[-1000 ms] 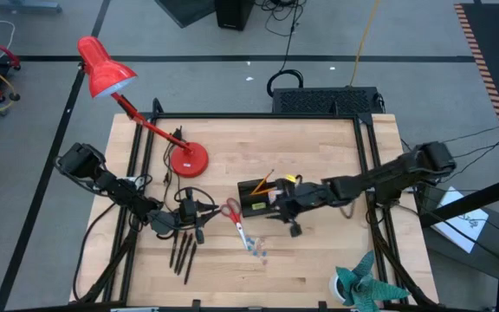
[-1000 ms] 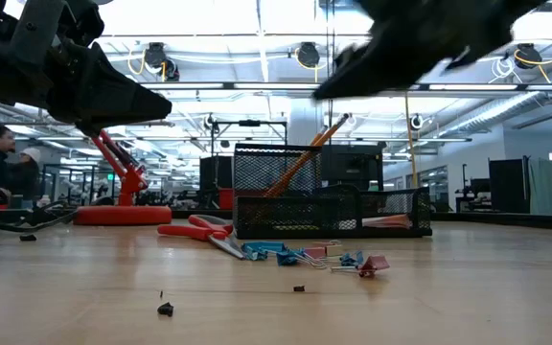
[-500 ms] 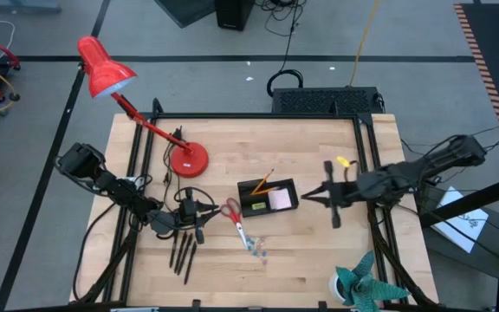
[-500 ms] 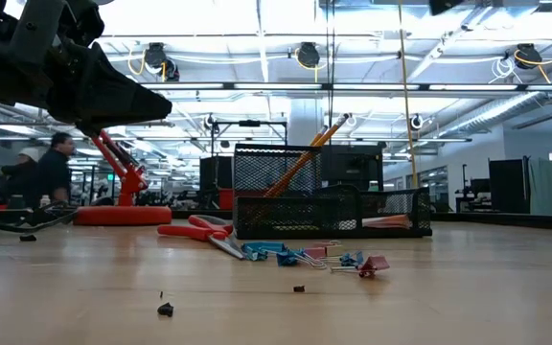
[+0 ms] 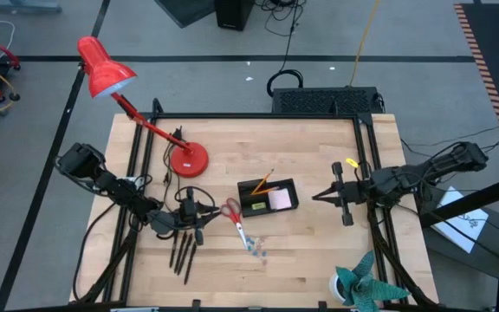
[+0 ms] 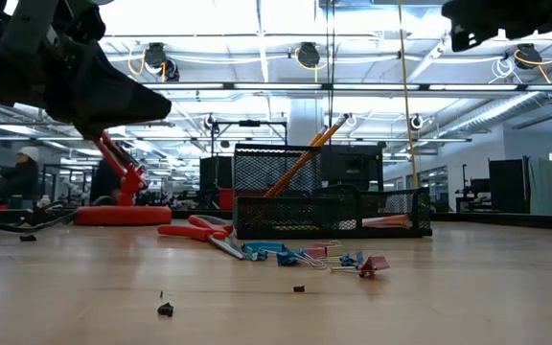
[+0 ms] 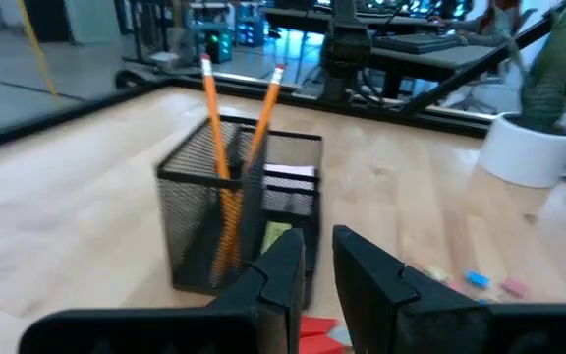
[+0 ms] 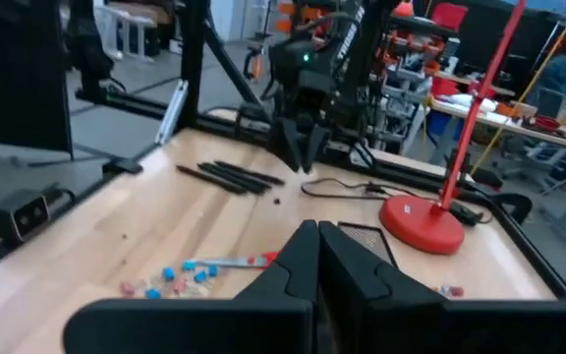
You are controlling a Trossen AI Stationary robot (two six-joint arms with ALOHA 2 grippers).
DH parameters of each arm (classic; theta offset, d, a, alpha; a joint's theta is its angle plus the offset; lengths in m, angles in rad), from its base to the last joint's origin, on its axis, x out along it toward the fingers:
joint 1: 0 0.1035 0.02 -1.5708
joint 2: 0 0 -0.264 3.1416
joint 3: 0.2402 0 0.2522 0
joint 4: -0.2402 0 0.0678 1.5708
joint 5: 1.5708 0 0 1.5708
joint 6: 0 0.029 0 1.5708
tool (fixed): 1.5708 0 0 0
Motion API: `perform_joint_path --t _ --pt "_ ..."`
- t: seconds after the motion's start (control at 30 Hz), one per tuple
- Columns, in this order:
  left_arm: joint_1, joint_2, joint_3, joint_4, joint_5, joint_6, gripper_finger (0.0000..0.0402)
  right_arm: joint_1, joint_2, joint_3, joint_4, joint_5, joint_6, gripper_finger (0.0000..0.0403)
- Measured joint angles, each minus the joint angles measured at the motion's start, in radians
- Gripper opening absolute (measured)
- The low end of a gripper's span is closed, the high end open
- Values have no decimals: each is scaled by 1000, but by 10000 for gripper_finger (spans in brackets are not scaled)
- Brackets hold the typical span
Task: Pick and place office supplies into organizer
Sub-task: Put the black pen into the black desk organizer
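Black mesh organizer (image 5: 267,197) mid-desk, both arms clear of it.

From my seat, left to right: the left gripper (image 5: 199,211) sits low over the dark pens (image 5: 183,250), jaws nearly closed and empty; red-handled scissors (image 5: 234,216) and bluish clips (image 5: 257,250) lie beside the organizer, which holds orange pencils (image 7: 226,138) and a pale pink note pad (image 5: 279,200); the right gripper (image 5: 319,196) hovers well right, jaws closed, empty.

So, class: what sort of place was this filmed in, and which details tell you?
Probably a robotics lab or workshop: two robot arms mounted at a wooden table, cables trailing over a grey floor, and more benches and equipment under rows of ceiling lights beyond.
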Motion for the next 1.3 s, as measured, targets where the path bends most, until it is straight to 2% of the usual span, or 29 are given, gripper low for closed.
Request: perform_joint_path --t 0.23,0.33,0.47,0.57,0.67,0.73,0.8,0.87,0.97,1.07,1.23,1.3 --pt "-4 -9 1 4 173 -77 67 -54 -19 -22 -42 3 -30 1" --pt "-59 -40 41 -33 237 -60 67 -67 -22 -22 -41 -11 -15 1" --pt "-167 -130 159 -245 188 31 67 -85 -34 -22 -41 -103 -13 1" --pt "-238 -214 332 -587 56 16 67 -97 -52 -22 -39 -128 -2 1" --pt "-292 -236 560 -1063 -116 -126 67 -107 -73 -22 -64 -128 1 1" --pt "-316 -222 705 -1352 -180 -261 67 -114 -87 -22 -82 -129 8 1" --pt "-324 -198 813 -1556 -199 -373 67 -121 -104 -36 -70 -160 12 1" --pt "-323 -176 877 -1697 -171 -466 67 -132 -121 -56 -45 -219 11 1" --pt "-303 -153 903 -1819 -77 -670 67 -156 -155 -76 -23 -231 27 0" --pt "-283 -138 864 -1870 13 -896 67 -183 -184 -92 -22 -229 51 0" --pt "-283 -92 758 -1842 215 -1139 67 -210 -200 -113 -25 -230 64 0" --pt "-289 -73 716 -1808 255 -1200 67 -215 -201 -114 -23 -232 63 0"
